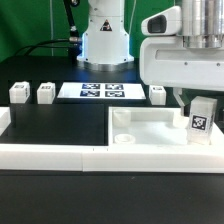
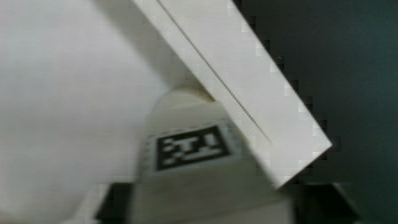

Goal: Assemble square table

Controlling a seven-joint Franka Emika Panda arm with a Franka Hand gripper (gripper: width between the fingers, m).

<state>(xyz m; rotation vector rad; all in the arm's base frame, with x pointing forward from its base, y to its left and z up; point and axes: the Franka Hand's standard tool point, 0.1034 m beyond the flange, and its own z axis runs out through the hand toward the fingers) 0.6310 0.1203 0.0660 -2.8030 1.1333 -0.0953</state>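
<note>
The white square tabletop (image 1: 150, 127) lies flat at the exterior view's right, with corner holes showing on its left side. My gripper (image 1: 198, 103) is closing on a short white leg (image 1: 201, 119) with a black-and-white tag, upright over the tabletop's right edge. I cannot tell if it touches the slab. In the wrist view the tagged leg (image 2: 192, 148) sits between my dark fingers (image 2: 118, 203), with the tabletop's surface (image 2: 71, 80) and its slanting edge behind it. Three more legs (image 1: 18, 93), (image 1: 45, 93), (image 1: 158, 94) stand at the back.
The marker board (image 1: 100, 91) lies at the back centre, in front of the robot base (image 1: 104, 40). A long low white border wall (image 1: 60, 156) runs along the front and turns up the left side (image 1: 4, 122). The table is black.
</note>
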